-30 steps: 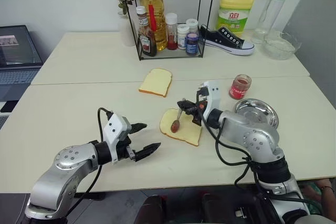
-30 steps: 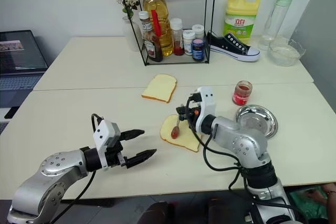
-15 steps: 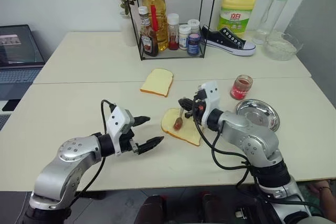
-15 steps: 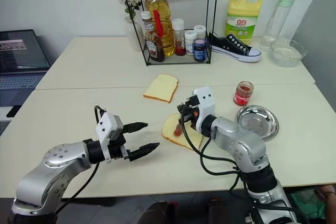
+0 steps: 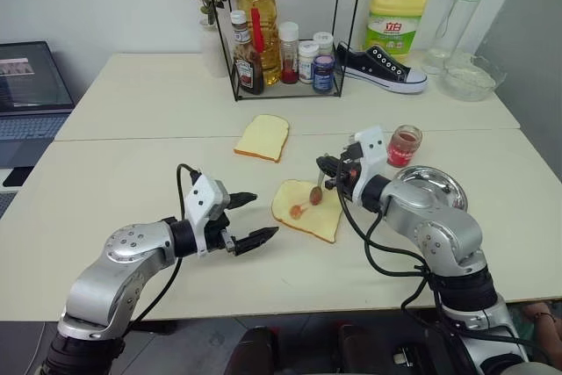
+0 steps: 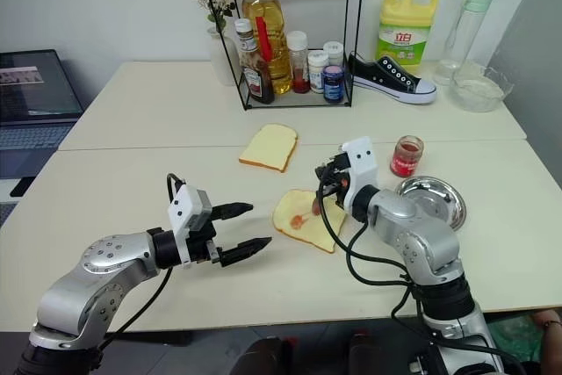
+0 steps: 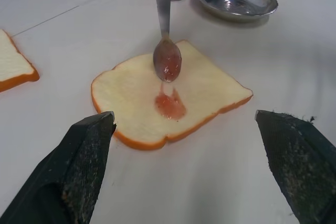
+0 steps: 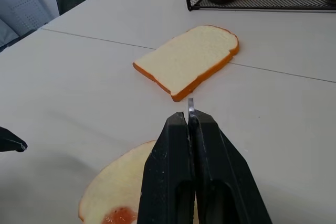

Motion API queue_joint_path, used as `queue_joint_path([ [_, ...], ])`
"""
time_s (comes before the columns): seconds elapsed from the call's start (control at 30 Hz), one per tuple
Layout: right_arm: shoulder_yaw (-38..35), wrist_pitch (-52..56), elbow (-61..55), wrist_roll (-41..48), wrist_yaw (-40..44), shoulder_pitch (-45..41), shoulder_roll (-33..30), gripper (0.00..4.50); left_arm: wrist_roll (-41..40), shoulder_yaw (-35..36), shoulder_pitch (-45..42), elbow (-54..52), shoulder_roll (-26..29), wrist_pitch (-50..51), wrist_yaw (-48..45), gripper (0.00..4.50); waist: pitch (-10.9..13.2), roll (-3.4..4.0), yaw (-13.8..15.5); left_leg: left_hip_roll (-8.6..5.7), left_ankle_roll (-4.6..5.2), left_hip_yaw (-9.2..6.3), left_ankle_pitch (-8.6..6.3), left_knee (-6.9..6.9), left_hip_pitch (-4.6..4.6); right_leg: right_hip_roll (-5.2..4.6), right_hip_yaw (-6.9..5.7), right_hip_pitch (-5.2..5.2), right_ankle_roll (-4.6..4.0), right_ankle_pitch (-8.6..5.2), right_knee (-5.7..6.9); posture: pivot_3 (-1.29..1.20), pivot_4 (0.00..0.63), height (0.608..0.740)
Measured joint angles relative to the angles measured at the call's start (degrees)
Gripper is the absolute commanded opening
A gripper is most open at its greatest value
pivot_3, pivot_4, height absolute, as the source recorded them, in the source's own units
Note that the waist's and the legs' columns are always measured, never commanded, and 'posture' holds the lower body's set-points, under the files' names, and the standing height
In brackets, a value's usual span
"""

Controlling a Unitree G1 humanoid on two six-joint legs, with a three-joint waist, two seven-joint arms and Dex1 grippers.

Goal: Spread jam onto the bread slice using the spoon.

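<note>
Left eye view: right gripper point(image 5: 332, 167) pinches the spoon point(image 5: 317, 189) by its handle, fingers pressed together on it. Compared with 1 second ago, the spoon bowl has lifted off the bread slice point(image 5: 306, 210) and shifted toward the slice's far right edge; it hangs just above the crumb, red-stained. A small dab of jam point(image 7: 170, 104) sits near the slice's middle, where the bowl rested earlier. Left gripper point(image 5: 248, 218) hovers just left of the slice, fingers spread wide, nothing between them; it has edged slightly closer to the slice. Jam jar point(image 5: 404, 146) stands beside the steel dish point(image 5: 432, 189), right of the slice. 2nd plain slice point(image 5: 262, 136) lies farther back, unchanged.
</note>
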Motion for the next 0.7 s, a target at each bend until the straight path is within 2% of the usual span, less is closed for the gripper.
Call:
queue_joint_path([
  [0.2, -3.2, 1.61, -0.34, 0.67, 0.35, -0.01, 0.08, 0.03, 0.0, 0.0, 0.0, 0.0, 0.02, -0.03, -0.05, 4.5, 0.0, 0.0, -0.03, 0.01, 0.0, 0.0, 0.0, -0.01, 0.01, 0.0, 0.0, 0.0, 0.0, 0.0, 0.0, 0.0, 0.15, 0.74],
  [0.47, -16.93, 12.89, 1.42, 17.2, -5.62, -0.27, 13.87, 0.03, -0.17, 0.02, 0.18, -0.02, 0.5, -0.02, -0.29, 4.5, 0.01, 0.01, -0.23, 0.03, 0.0, 0.0, 0.0, -0.05, 0.01, 0.01, 0.02, -0.03, 0.0, 0.0, 0.02, 0.0, 0.15, 0.74],
  [0.6, -18.46, 14.63, 4.03, 19.58, -6.97, -0.25, 15.81, 0.03, -0.38, 0.03, 0.39, -0.02, 0.86, -0.02, -0.75, 4.5, 0.02, 0.02, -0.22, 0.03, 0.0, 0.0, 0.0, -0.04, 0.01, 0.01, 0.01, -0.03, 0.0, 0.0, 0.01, 0.0, 0.15, 0.74],
  [0.7, -16.93, 14.2, 5.19, 18.69, -6.35, 0.2, 15.26, 0.03, -0.46, 0.04, 0.39, -0.02, 1.02, -0.02, -0.81, 4.5, 0.02, 0.03, -0.25, 0.03, 0.0, 0.02, 0.0, -0.04, 0.01, 0.02, 0.02, -0.03, 0.0, 0.0, 0.01, 0.0, 0.15, 0.74],
])
